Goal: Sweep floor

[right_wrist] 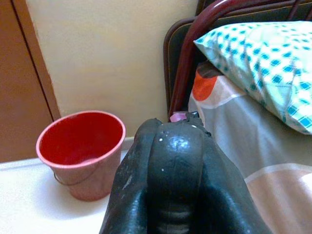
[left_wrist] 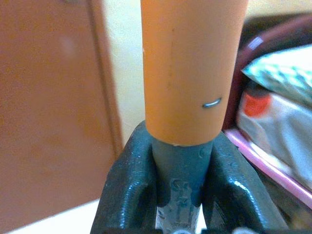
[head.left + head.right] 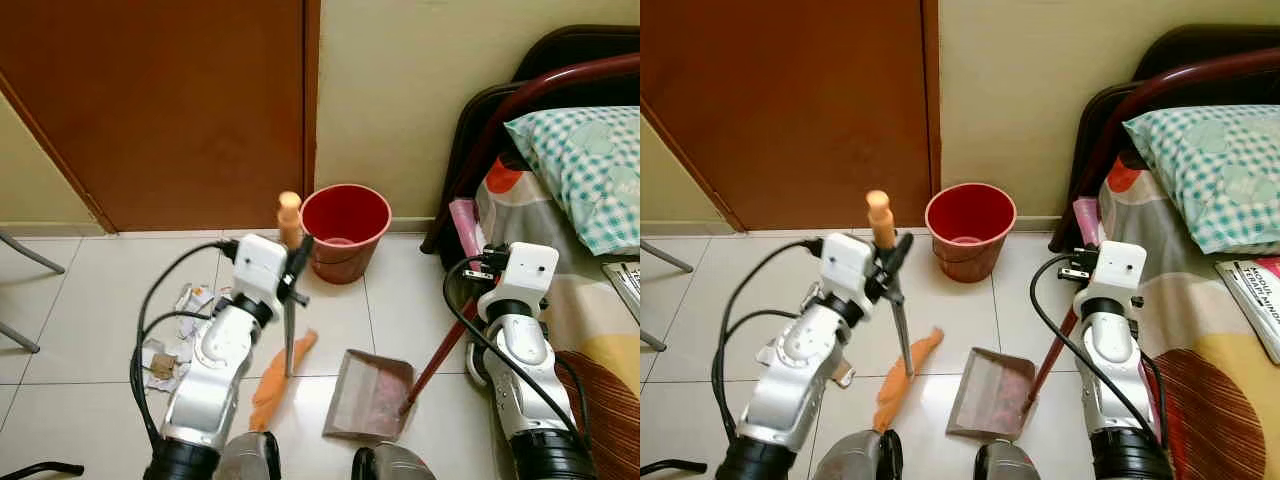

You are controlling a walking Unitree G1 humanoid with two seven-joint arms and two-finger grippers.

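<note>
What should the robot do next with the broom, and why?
Probably swing the broom left toward the paper scraps, then brush them to the dustpan. The left pincer grips the broom handle, the right pincer holds the dustpan's handle, and the scraps lie left of the bristles.

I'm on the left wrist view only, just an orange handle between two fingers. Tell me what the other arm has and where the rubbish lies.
Observer: The right gripper is shut on the dustpan handle, a dark red rod sloping down to the dustpan on the floor.
Operator: Give me the broom head's position.
Observer: The left gripper holds the broom upright; its orange head lies on the tiles just left of the dustpan.
Operator: Now the rubbish.
Observer: Crumpled paper scraps lie on the floor beside the left arm, on its left, away from the dustpan.
Operator: Name a bin.
Observer: A red bucket stands by the wall ahead.
</note>
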